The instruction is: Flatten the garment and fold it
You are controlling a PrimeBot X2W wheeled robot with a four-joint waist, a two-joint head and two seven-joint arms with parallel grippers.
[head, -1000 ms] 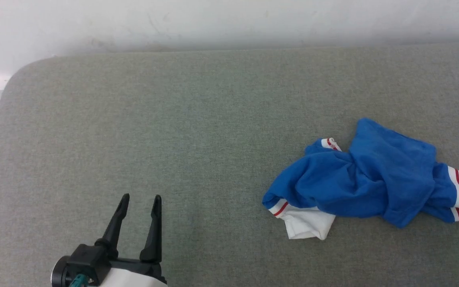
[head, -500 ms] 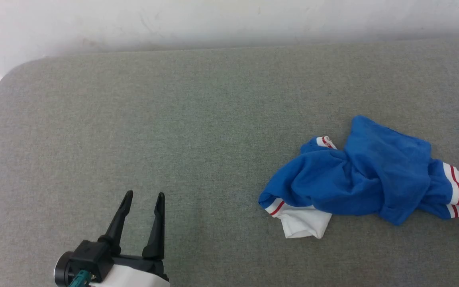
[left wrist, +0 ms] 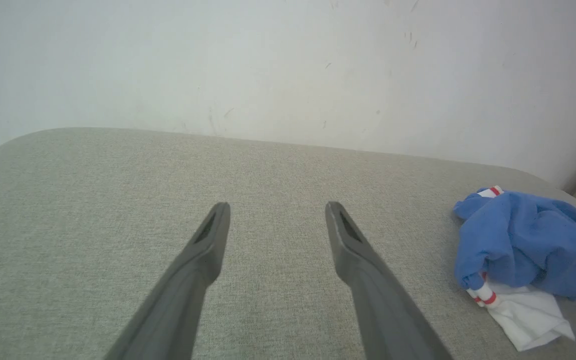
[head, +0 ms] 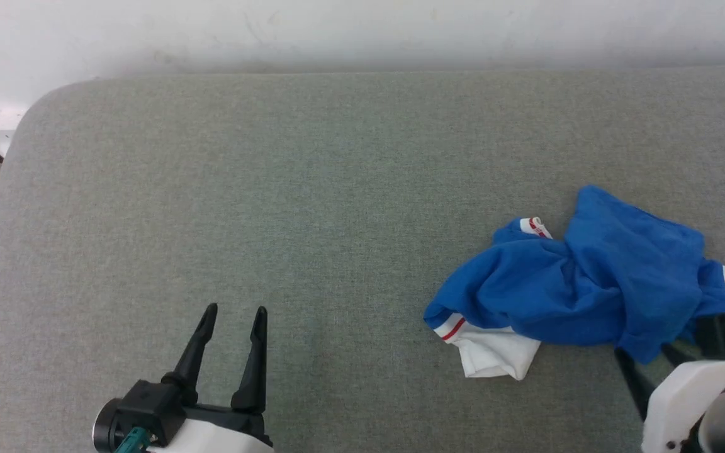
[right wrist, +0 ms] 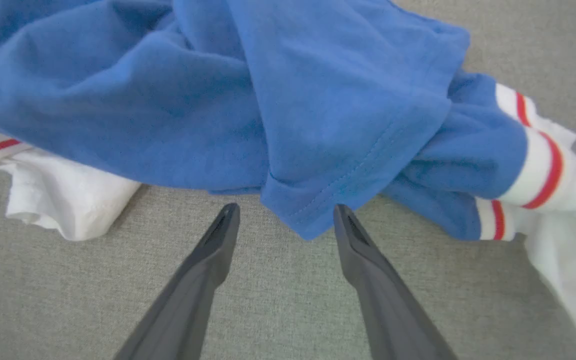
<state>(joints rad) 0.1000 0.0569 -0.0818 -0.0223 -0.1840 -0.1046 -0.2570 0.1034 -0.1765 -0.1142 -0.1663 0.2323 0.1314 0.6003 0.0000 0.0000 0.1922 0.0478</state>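
- While the grey table [head: 274, 189] is bearing the garment [head: 576, 296] crumpled at its right side, nothing is looking flattened or folded yet
- The right gripper [right wrist: 285, 208] is hovering wide open, empty, by a blue hem corner
- The left gripper [head: 236, 309] is waiting open, empty, well apart

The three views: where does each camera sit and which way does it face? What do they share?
Head view: on the head, facing forward and down at the grey surface; left gripper lower left, right gripper lower right.
Left wrist view: on the left wrist, facing along its open fingers toward the wall.
Right wrist view: on the right wrist, facing the garment, whose corner lies near its open fingers.
Shared: all three show the garment.
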